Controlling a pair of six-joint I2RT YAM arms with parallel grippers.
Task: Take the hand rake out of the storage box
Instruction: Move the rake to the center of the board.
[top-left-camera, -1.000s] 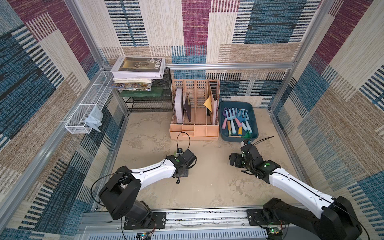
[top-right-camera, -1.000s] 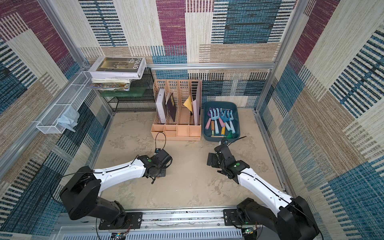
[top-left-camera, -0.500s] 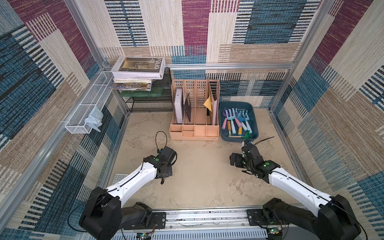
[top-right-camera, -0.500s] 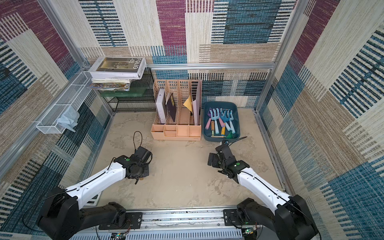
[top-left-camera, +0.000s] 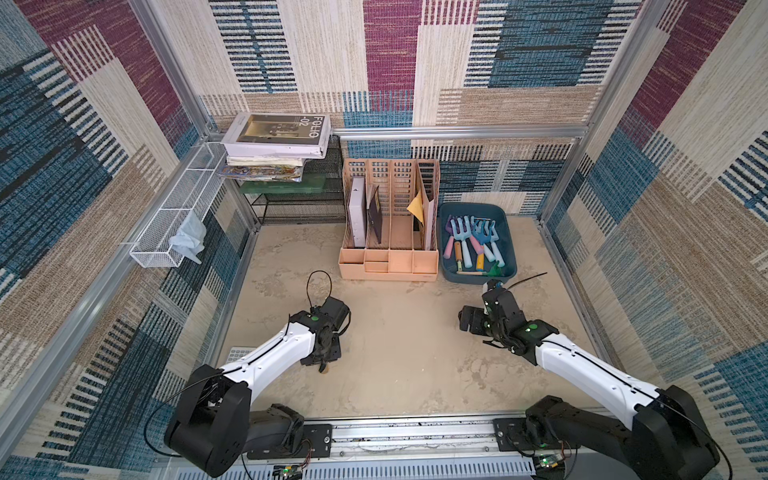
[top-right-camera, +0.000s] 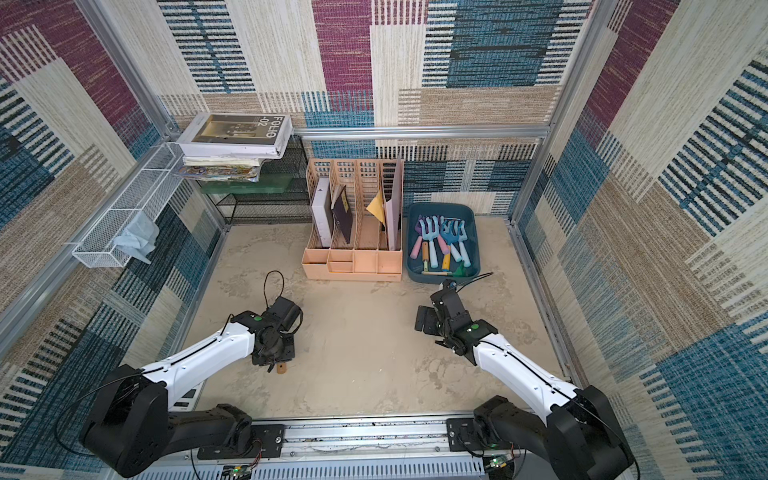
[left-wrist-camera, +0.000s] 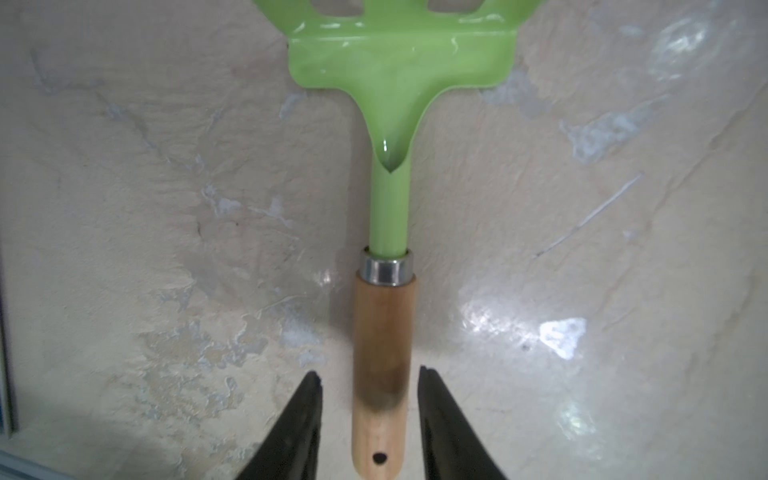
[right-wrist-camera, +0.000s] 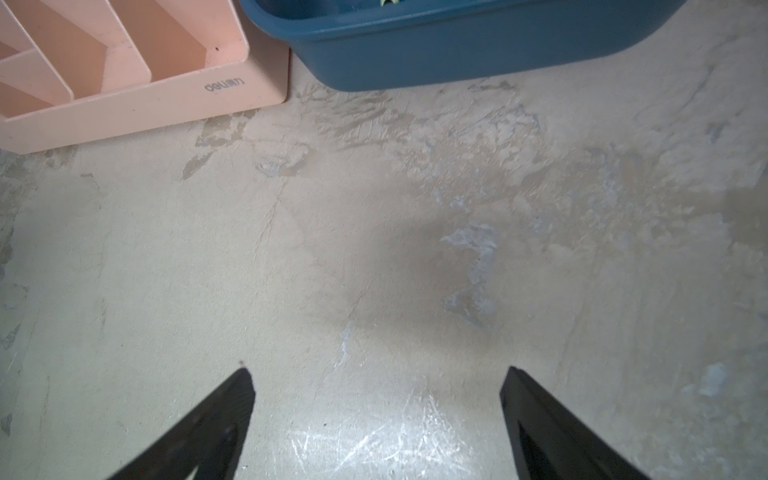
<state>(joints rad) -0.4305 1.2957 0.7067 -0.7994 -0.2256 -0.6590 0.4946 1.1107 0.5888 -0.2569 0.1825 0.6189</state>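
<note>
1. The hand rake (left-wrist-camera: 388, 208) lies flat on the worktop (top-left-camera: 407, 357), left of the middle and toward the front edge, outside the storage box (top-left-camera: 473, 277).
2. The left gripper (left-wrist-camera: 368, 372) sits low over the rake's wooden handle. Its jaws are slightly apart, one on each side, with a gap showing, so nothing is clamped.
3. The storage box stands at the back right corner, beside a peach file organizer (top-left-camera: 388, 266), with other garden tools (top-left-camera: 469, 245) inside.
4. The right gripper (right-wrist-camera: 378, 370) hovers just in front of the box, jaws spread wide and empty.
</note>
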